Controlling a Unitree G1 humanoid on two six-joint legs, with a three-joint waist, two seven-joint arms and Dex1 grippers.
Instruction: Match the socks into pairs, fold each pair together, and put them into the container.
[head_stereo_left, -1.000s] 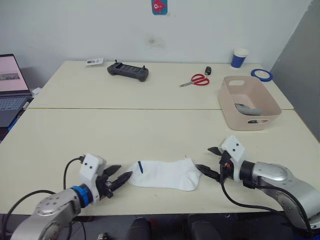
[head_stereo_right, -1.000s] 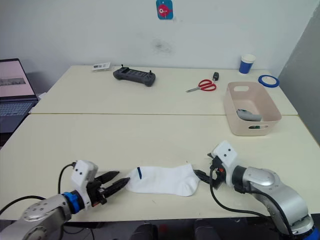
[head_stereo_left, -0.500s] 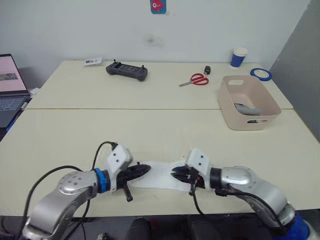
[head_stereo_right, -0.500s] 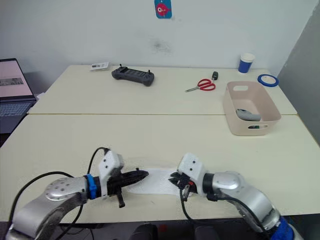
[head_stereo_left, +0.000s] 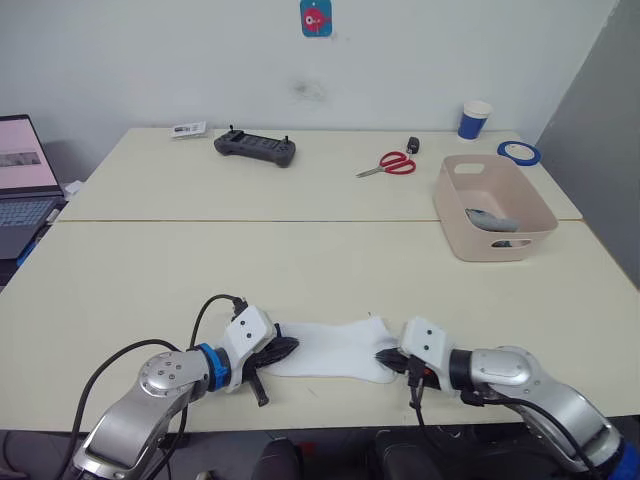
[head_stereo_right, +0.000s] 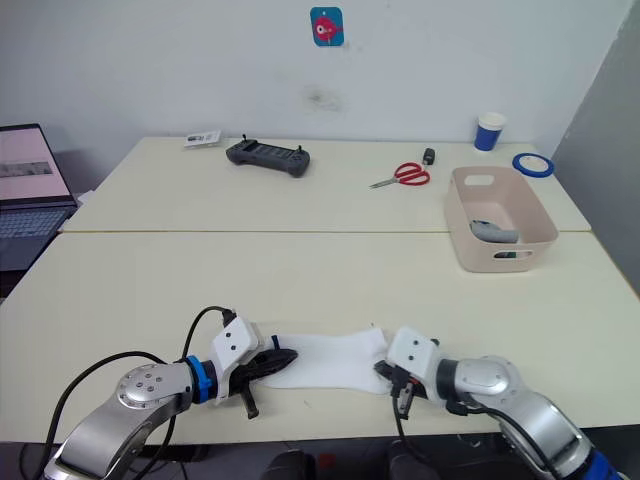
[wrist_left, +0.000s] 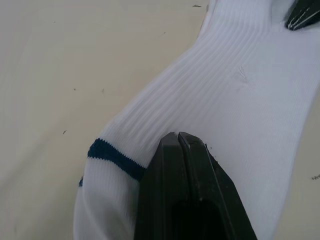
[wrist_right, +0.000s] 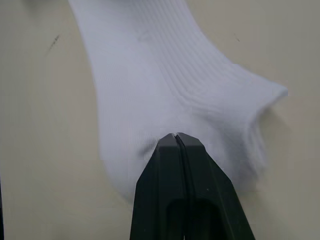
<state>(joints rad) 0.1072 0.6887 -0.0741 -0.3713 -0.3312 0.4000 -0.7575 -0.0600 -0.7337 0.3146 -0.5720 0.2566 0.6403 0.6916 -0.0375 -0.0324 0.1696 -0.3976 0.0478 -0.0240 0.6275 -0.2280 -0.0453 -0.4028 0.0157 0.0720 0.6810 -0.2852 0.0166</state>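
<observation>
the pale surface (head_stereo_left: 320, 260) carries the pink container (head_stereo_left: 494, 205) well off on the robot's right, with a grey sock (head_stereo_left: 492, 218) already lying inside it, while the white sock (head_stereo_left: 330, 348) lies flat at the near edge between the two arms. a second ago both pincers stood open and apart from the sock's ends; since then the arms have swung inward, and now each is shut on top of the cloth, so no grasp is made yet and the fold of this white pair has yet to begin. the left pincer (wrist_left: 178, 137) is shut on top of the toe end, by the dark-blue toe mark (wrist_left: 112, 155), its forearm low and reaching in from the left. the right pincer (wrist_right: 176, 137) is shut on top of the heel and cuff end, its arm likewise low, pointing inward along the near edge.
</observation>
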